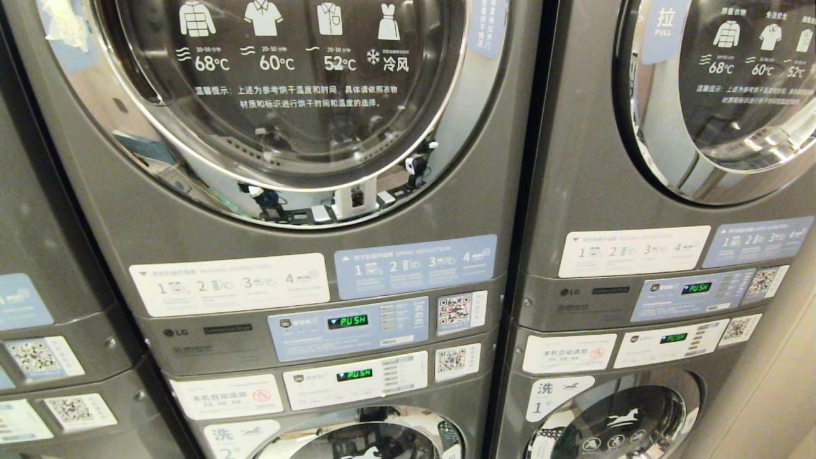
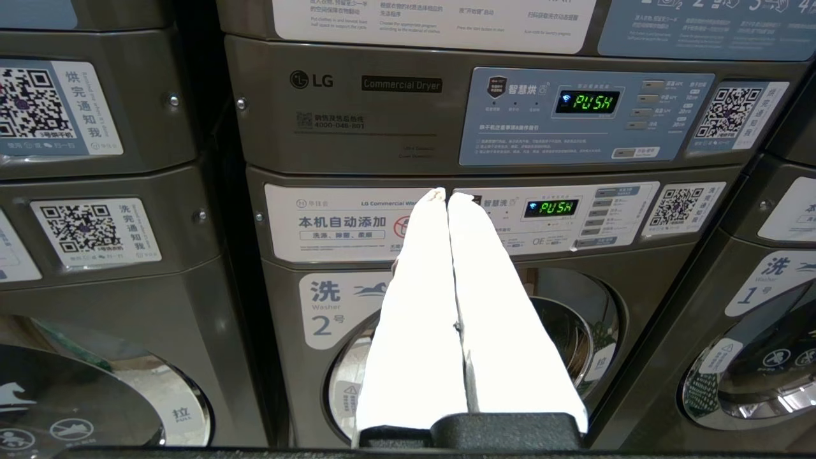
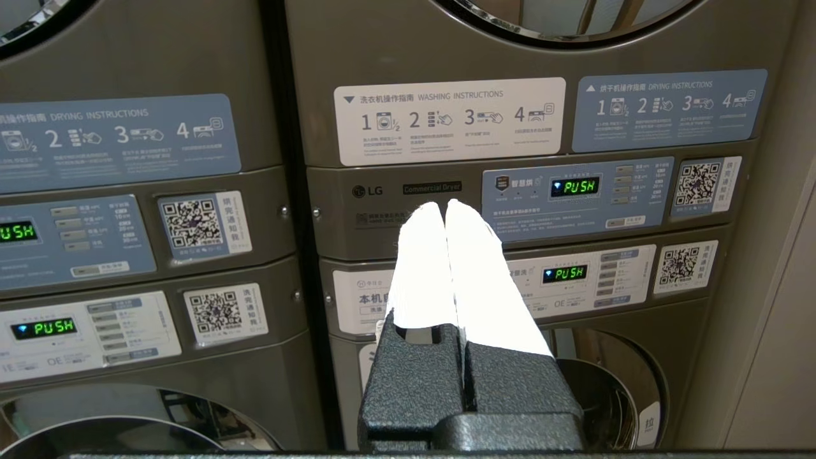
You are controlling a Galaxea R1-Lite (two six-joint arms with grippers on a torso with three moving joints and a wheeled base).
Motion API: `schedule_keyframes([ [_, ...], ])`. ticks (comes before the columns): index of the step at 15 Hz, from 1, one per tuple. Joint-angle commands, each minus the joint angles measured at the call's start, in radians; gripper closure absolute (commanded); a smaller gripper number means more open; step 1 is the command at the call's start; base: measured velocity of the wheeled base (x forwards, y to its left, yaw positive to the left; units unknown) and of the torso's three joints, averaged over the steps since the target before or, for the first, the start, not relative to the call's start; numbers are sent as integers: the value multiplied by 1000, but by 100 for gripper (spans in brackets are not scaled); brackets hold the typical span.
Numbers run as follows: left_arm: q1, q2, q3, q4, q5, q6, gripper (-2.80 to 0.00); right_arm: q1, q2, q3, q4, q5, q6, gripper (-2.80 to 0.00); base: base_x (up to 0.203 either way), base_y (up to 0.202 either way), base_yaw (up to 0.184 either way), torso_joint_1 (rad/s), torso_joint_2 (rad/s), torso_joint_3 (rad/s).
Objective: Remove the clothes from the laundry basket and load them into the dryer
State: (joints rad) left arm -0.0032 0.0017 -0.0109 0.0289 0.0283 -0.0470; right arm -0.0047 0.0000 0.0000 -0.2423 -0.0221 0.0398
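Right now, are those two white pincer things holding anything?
Left end effector: closed, holding nothing, in front of the washer panel.
Right end effector: closed, holding nothing, in front of the dryer panel.

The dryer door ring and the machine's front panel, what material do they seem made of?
Dryer door ring: probably chromed metal or plated plastic, since it mirrors the room. Front panel: seemingly grey painted sheet metal, with a soft satin sheen.

"LG Commercial Dryer" on dryer panel (image 2: pixel 395 105), green "PUSH" on display (image 2: pixel 588 101), "Washer 2" on washer label (image 2: pixel 331 309), "68°C 60°C 52°C" on dryer door (image 1: pixel 287 64)
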Motion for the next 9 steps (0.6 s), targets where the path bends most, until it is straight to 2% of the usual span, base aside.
schedule_keyframes([
  [1,0,-2,-1,0,0,-1,0,0,0,40,-2,-1,0,0,0,0,0,0,0,0],
  [9,0,-2,0,0,1,-1,0,0,0,40,-2,-1,0,0,0,0,0,0,0,0],
])
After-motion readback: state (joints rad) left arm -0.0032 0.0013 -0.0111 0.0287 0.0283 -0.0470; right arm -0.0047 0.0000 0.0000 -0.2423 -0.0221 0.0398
